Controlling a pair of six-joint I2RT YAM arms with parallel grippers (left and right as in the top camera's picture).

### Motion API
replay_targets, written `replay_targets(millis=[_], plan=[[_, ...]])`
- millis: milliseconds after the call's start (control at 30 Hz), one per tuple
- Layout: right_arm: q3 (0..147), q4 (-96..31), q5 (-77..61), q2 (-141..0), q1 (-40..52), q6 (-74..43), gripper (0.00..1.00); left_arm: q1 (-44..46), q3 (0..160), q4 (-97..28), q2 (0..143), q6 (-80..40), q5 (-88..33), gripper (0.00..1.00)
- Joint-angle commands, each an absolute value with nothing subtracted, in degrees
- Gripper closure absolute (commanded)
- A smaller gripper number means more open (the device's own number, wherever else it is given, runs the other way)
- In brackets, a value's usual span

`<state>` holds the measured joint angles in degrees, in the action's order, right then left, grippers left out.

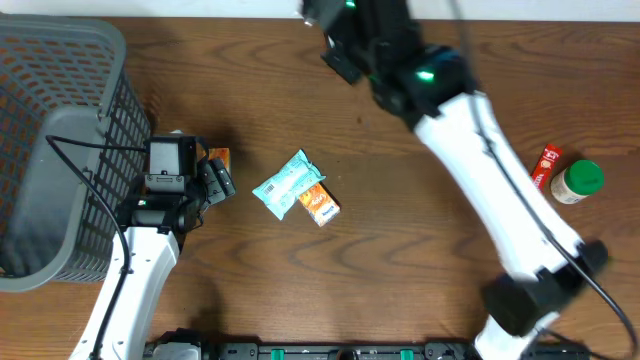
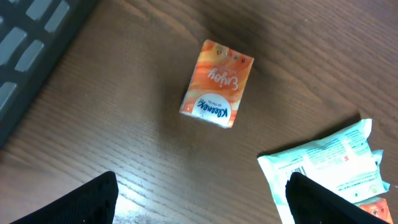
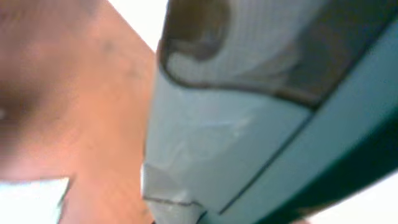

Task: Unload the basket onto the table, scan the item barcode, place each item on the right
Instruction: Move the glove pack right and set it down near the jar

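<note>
I see the orange tissue pack (image 2: 216, 83) on the table (image 2: 124, 143) just ahead of my left gripper (image 2: 200, 202) — fingers wide, pack centred between them, long axis pointing away — right gripper (image 1: 338, 35) closed, well apart

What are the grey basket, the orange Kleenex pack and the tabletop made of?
Grey basket: looks like moulded plastic, matte, with open lattice walls. Orange Kleenex pack: probably thin printed plastic film with a slight sheen. Tabletop: dark brown wood grain, satin; solid wood or laminate, cannot tell.

Left arm (image 1: 145, 265) and right arm (image 1: 500, 190) are white with black joints, left hand (image 2: 200, 196) black.
</note>
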<state>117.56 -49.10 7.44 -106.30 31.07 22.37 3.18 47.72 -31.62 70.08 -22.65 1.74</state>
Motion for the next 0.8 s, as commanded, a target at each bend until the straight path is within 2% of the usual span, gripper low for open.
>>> replay_targets(millis=[0,133,200,367,567,733,767], plan=[[117.0,-61.5,2.8,-106.0,28.4,7.4,0.99,3.2,49.2,-31.7,70.1,-22.5,2.6,0.13],[111.4,-75.7,-6.0,-106.4,24.5,1.7,0.99,3.2,49.2,-31.7,70.1,-22.5,2.6,0.13],[106.1,-76.2,-6.1,-106.4,22.8,1.7,0.99,3.2,49.2,-31.7,70.1,-22.5,2.6,0.13],[90.3,-68.7,-3.8,-106.4,16.5,1.7,0.99,3.2,49.2,-31.7,70.1,-22.5,2.6,0.13],[77.8,-58.3,2.8,-106.4,6.4,1.8,0.99,3.2,49.2,-31.7,70.1,-22.5,2.6,0.13],[72.8,-51.0,3.0,-106.4,1.7,2.4,0.52,3.2,49.2,-31.7,70.1,-22.5,2.6,0.13],[72.5,-49.8,3.0,-106.4,0.8,2.4,0.22,3.2,49.2,-31.7,70.1,-22.5,2.6,0.12]])
